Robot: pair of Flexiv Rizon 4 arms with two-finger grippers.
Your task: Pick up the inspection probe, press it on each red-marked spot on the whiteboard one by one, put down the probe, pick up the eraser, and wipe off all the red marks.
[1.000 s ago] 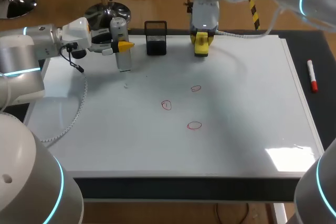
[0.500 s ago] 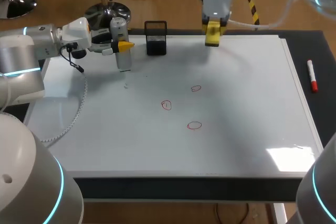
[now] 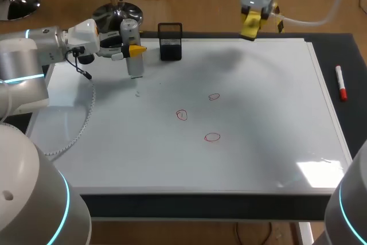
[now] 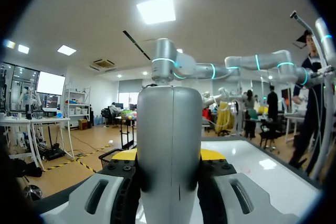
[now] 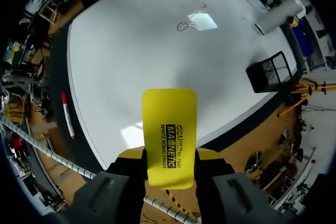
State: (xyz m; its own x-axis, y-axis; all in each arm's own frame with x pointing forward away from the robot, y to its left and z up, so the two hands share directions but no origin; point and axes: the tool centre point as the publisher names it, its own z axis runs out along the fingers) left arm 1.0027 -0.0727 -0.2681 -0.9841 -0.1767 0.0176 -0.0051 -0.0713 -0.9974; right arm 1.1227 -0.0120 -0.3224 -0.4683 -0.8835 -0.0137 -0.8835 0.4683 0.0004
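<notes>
Whiteboard lies flat, three red marks near its middle, none wiped. Left gripper clamps the probe, a silver cylinder upright over the board's far-left corner. Right gripper pinches the yellow eraser by one end, above the board's far edge. Risks: eraser pivots under wiping load, or marks get wiped before probing.

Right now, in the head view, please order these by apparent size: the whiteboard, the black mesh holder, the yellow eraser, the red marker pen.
1. White rectangular whiteboard
2. Black mesh holder
3. Yellow block eraser; it is held up nearer the camera, so this rank is unsure
4. Thin red-and-white marker pen
</notes>
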